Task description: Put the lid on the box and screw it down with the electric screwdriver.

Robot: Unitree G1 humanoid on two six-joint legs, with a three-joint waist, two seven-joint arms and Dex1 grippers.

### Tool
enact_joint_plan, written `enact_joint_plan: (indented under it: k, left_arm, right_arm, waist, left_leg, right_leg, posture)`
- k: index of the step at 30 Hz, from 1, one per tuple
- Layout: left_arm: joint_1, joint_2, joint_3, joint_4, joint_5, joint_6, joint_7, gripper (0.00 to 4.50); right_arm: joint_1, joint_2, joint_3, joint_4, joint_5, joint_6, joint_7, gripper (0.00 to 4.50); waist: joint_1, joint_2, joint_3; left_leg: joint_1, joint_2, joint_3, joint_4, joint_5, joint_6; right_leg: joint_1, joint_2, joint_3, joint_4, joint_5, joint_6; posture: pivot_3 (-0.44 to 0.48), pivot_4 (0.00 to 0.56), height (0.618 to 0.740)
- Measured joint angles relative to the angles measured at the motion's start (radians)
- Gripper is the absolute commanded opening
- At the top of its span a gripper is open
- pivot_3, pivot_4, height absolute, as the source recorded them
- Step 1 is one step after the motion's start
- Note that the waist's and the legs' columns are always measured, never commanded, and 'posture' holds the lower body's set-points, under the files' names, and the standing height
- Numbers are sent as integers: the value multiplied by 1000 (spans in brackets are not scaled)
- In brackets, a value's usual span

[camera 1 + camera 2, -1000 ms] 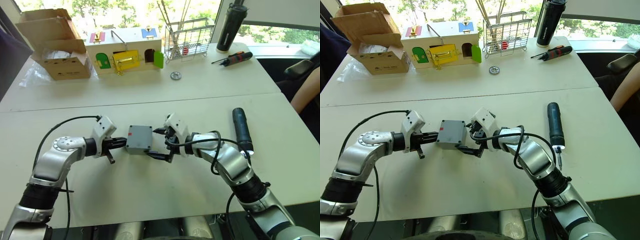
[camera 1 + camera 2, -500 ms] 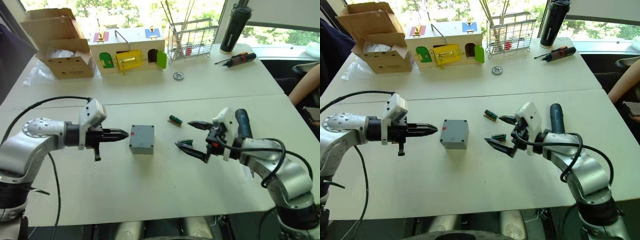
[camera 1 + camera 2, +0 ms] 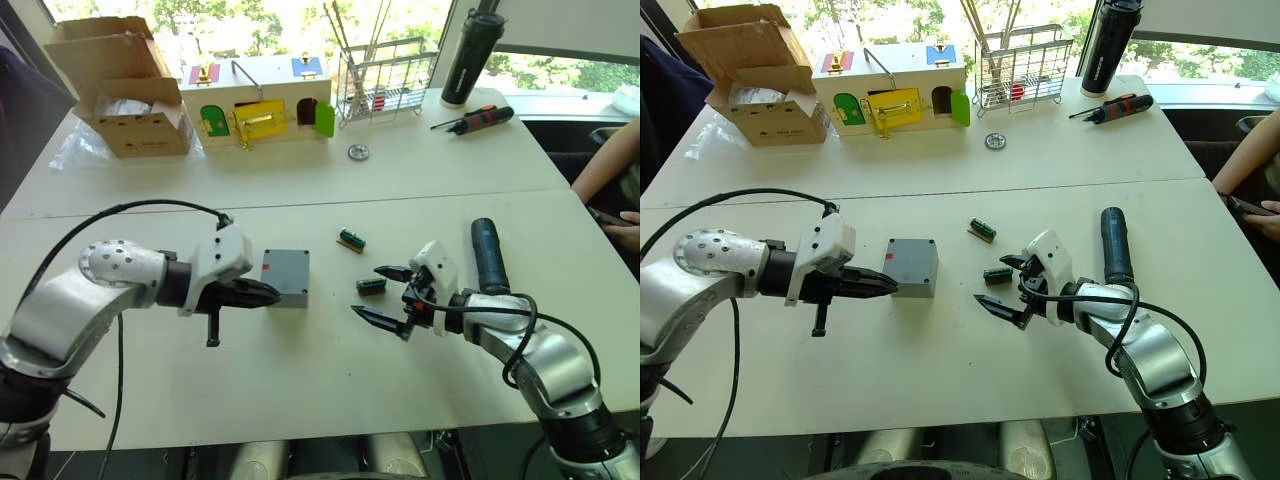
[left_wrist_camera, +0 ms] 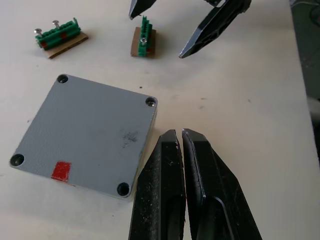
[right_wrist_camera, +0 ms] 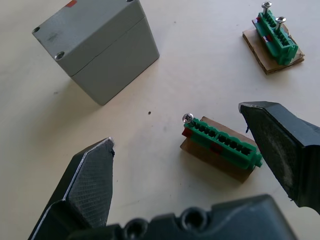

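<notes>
The small grey square plastic box, lid already on, sits on the white tabletop just below the left hand, whose fingers are pressed together and empty. The thick black cylindrical electric screwdriver lies lengthwise just beyond the right hand — open wide, empty — so the right arm is nearer.

I am working at what is looking like a robotics lab bench by a window: two white tables are standing pushed together. At my 12 o'clock a wooden box with coloured doors is sitting as a practice piece, at 11 an open cardboard carton, at 1 a wire rack and a hand screwdriver.
</notes>
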Motion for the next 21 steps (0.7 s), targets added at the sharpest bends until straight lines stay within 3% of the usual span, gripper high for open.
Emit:
enact_joint_plan:
  k: [4,14,19,21]
  left_arm:
    - [10,0,-2,-2,1,0,3,139]
    - [10,3,-2,3,-16,-1,2,139]
    - [10,3,-2,14,-16,-15,2,139]
    - [11,3,-2,19,-16,-16,2,139]
  right_arm:
    - [-1,8,11,22,-11,-29,-4,3040]
    - [-19,27,15,33,-28,-41,-16,3040]
    - [-21,29,25,52,-37,-45,-18,1397]
    - [-22,29,28,52,-44,-49,-18,311]
  waist:
    - [0,0,0]
    - [0,0,0]
    - [0,0,0]
    - [0,0,0]
  left_leg:
    - [0,0,0,0,0,0]
    - [0,0,0,0,0,0]
    - [0,0,0,0,0,0]
    - [0,0,0,0,0,0]
  right_leg:
    - [0,0,0,0,0,0]
    - [0,0,0,0,0,0]
    - [0,0,0,0,0,0]
    - [0,0,0,0,0,0]
  posture:
    - [0,150,740]
    - [0,150,740]
    - [0,150,740]
    - [0,150,740]
